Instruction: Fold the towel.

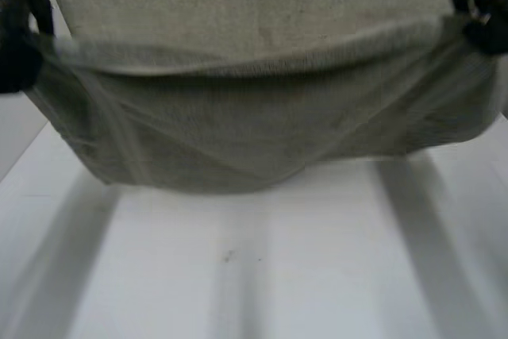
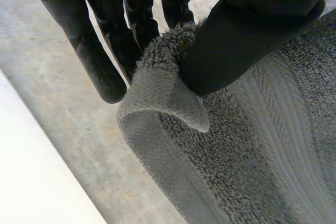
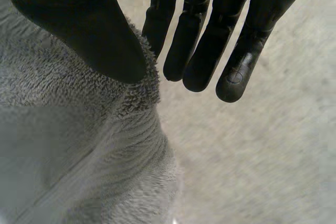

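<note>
A grey-beige towel hangs in the air above the white table. Its upper edge is lifted and sags between my two hands. My left hand holds the upper left corner, and my right hand holds the upper right corner. In the left wrist view the thumb pinches the curled towel corner against the fingers. In the right wrist view the thumb presses the towel's edge against the fingers.
Bare white tabletop lies in front of the hanging fold. Bare floor shows beneath my left hand, with a strip of table beside it. More floor shows under my right hand.
</note>
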You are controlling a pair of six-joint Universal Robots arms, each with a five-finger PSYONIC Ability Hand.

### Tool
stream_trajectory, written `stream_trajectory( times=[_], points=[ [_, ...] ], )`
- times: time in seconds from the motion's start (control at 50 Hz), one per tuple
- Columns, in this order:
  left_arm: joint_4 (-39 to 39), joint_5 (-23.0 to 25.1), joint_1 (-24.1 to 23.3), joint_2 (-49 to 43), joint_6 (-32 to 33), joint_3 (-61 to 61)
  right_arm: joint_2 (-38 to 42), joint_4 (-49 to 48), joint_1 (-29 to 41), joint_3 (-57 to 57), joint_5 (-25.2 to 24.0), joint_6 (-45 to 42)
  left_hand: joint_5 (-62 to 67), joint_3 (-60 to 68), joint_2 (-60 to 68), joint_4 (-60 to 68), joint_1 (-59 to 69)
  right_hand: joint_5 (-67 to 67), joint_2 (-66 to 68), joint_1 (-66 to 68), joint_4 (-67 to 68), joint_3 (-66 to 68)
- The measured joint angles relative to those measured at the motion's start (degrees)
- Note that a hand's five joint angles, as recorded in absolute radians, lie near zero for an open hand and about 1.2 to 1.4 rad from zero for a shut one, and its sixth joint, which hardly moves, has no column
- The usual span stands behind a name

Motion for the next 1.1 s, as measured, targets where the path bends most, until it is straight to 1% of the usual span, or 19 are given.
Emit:
stream_trajectory(
  times=[0.06,0.14,0.26,0.32,0.36,0.46,0.54,0.56,0.58,0.62,0.66,0.7,0.74,0.76,0.86,0.96,0.98,1.0,1.1],
  points=[
    [-7.6,-2.0,-0.4,-3.2,-1.1,7.8,0.6,6.5,0.0,-7.1,0.1,-2.8,0.0,0.0,0.0,0.0,0.0,0.0,0.0,0.0,0.0,0.0],
    [-14.0,-3.3,-0.8,-8.8,-1.2,12.5,4.7,10.9,0.4,-10.2,1.0,-7.3,0.0,0.0,0.0,0.0,0.0,0.0,0.0,0.0,0.0,0.0],
    [-17.1,-3.8,-2.3,-17.2,-0.9,14.7,12.6,13.5,2.0,-11.0,3.2,-13.8,0.0,0.0,0.0,0.0,0.0,0.0,0.0,0.0,0.0,0.0],
    [-17.5,-5.0,-6.0,-28.2,-0.6,19.0,21.1,13.0,4.8,-13.0,7.0,-17.5,0.3,0.0,0.0,0.0,0.0,0.0,0.0,0.0,0.0,0.0],
    [-17.5,-5.7,-7.2,-31.2,-0.6,21.3,23.1,12.2,5.4,-14.1,7.9,-17.8,0.3,0.0,0.0,0.0,0.1,0.0,0.0,0.0,0.0,0.0],
    [-16.9,-9.1,-10.1,-40.3,-0.8,33.7,28.7,4.5,7.1,-20.0,10.4,-17.6,0.3,0.0,0.0,0.0,0.1,0.0,0.0,0.0,0.0,0.0],
    [-13.7,-11.1,-10.8,-44.3,-2.0,46.5,29.9,-11.3,7.6,-24.3,12.1,-16.3,0.3,0.1,0.0,0.0,0.1,0.0,0.0,0.0,0.0,0.0],
    [-13.7,-11.1,-10.8,-44.3,-2.0,46.5,29.9,-11.3,7.6,-24.3,12.1,-16.3,0.3,0.1,0.0,0.0,0.1,0.0,0.0,0.0,0.0,0.0],
    [-8.7,-12.1,-11.0,-45.1,-3.7,52.0,28.6,-21.7,7.6,-23.9,12.9,-15.8,0.3,0.1,0.0,0.0,0.1,0.0,0.0,0.0,0.0,0.0],
    [-7.0,-12.3,-11.0,-45.1,-4.3,53.2,28.1,-24.6,7.6,-23.4,13.1,-15.6,0.3,0.1,0.0,0.0,0.1,0.0,0.0,0.0,0.0,0.0],
    [-1.1,-13.1,-11.0,-44.5,-6.4,55.4,25.6,-33.3,7.6,-20.8,13.5,-15.3,0.3,0.1,0.0,0.0,0.1,0.0,0.0,0.0,0.0,0.0],
    [4.6,-13.7,-10.9,-43.0,-9.0,54.4,22.7,-39.4,7.5,-16.5,13.6,-15.2,0.3,0.1,0.0,0.0,0.1,0.0,0.0,0.0,0.0,0.0],
    [4.6,-13.7,-10.9,-43.0,-9.0,54.4,22.7,-39.4,7.5,-16.5,13.6,-15.2,0.3,0.1,0.0,0.0,0.1,0.0,0.0,0.0,0.0,0.0],
    [8.4,-13.9,-10.7,-40.8,-10.9,49.4,20.3,-41.2,7.5,-11.9,13.5,-15.1,0.3,0.1,0.0,0.0,0.1,0.0,0.0,0.0,0.0,0.0],
    [10.0,-13.6,-10.6,-38.7,-11.7,39.8,19.1,-38.1,7.4,-6.1,12.4,-14.8,0.3,0.1,0.1,0.0,0.1,0.0,0.0,0.0,0.0,0.0],
    [10.0,-12.1,-10.4,-38.4,-11.5,29.2,19.2,-32.4,7.0,-0.3,8.4,-14.6,0.3,0.1,0.1,0.0,0.1,0.0,0.0,0.0,0.0,0.0],
    [10.1,-11.3,-10.3,-38.6,-11.4,25.2,19.5,-30.3,6.8,2.1,6.1,-14.5,0.3,0.1,0.1,0.0,0.1,0.0,0.0,0.0,0.0,0.0],
    [10.1,-11.3,-10.3,-38.6,-11.4,25.2,19.5,-30.3,6.8,2.1,6.1,-14.5,0.3,0.1,0.1,0.0,0.1,0.0,0.0,0.0,0.0,0.0],
    [12.6,-8.7,-9.4,-40.7,-10.4,12.8,22.7,-26.6,6.1,10.5,-0.6,-13.8,0.3,0.1,0.1,0.0,0.1,0.0,0.0,0.0,0.0,0.0]
  ],
)
